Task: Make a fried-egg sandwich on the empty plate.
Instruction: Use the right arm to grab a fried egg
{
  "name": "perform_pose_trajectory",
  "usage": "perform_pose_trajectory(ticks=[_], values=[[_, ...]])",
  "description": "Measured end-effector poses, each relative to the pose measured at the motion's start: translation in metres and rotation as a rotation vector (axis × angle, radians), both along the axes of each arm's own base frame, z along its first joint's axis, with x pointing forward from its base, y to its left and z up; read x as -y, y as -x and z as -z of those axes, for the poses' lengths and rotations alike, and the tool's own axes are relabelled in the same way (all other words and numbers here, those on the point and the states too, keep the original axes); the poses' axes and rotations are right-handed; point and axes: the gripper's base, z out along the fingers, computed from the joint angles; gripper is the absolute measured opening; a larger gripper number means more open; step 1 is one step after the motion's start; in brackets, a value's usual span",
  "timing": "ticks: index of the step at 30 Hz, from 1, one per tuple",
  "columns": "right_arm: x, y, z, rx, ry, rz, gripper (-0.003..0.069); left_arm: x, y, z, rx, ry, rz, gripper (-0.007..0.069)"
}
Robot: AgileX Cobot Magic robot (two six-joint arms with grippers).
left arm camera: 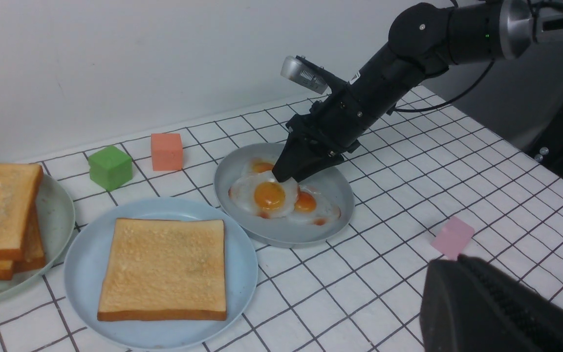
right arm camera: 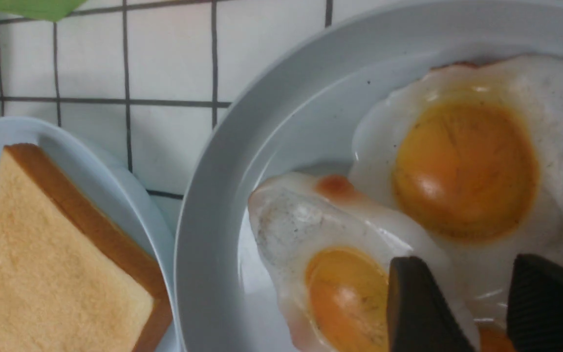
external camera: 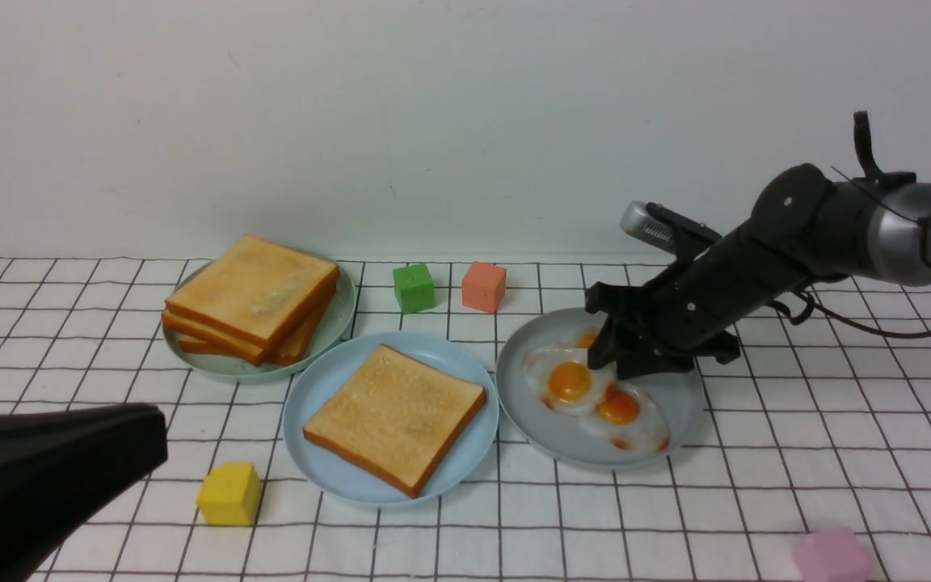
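Observation:
The sky-blue plate point(external camera: 304, 420) stands at the centre front with one toast slice point(external camera: 394, 416) lying flat on it. To its right, a grey plate point(external camera: 680, 404) holds three overlapping fried eggs point(external camera: 570, 380). My right gripper point(external camera: 607, 364) reaches down over these eggs from the right. In the right wrist view it is open point(right arm camera: 465, 266), and glossy egg white point(right arm camera: 472, 288) shows between its fingertips. Whether they touch the egg is unclear. My left gripper point(external camera: 157, 440) is shut and empty, held high at the front left, away from the plates.
A pale green plate point(external camera: 339, 323) at the back left carries a pile of toast slices point(external camera: 251, 299). Behind the blue plate stand a green cube point(external camera: 414, 287) and a salmon cube point(external camera: 483, 285). A yellow cube point(external camera: 229, 493) sits front left, a pink cube point(external camera: 831, 556) front right.

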Motion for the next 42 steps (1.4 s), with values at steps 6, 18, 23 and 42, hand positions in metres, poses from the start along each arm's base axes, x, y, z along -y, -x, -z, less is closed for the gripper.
perform_pose_trajectory(ticks=[6, 18, 23, 42], values=[[-0.0012, -0.0024, 0.0024, 0.011, -0.014, 0.005, 0.0301, -0.0001, -0.0003, -0.0006, 0.008, 0.001, -0.002, -0.0013], [-0.0014, -0.0014, 0.0033, -0.003, -0.021, -0.002, 0.0227, -0.0001, -0.0003, -0.0006, 0.008, 0.001, -0.002, -0.0013], [-0.0019, 0.0, 0.0036, -0.015, -0.023, -0.013, 0.0229, -0.0001, -0.0003, -0.0006, 0.008, 0.001, -0.002, -0.0013], [-0.0028, 0.0024, 0.0043, -0.03, -0.025, -0.045, 0.0142, -0.0001, -0.0003, -0.0006, 0.008, 0.001, -0.002, -0.0013]])
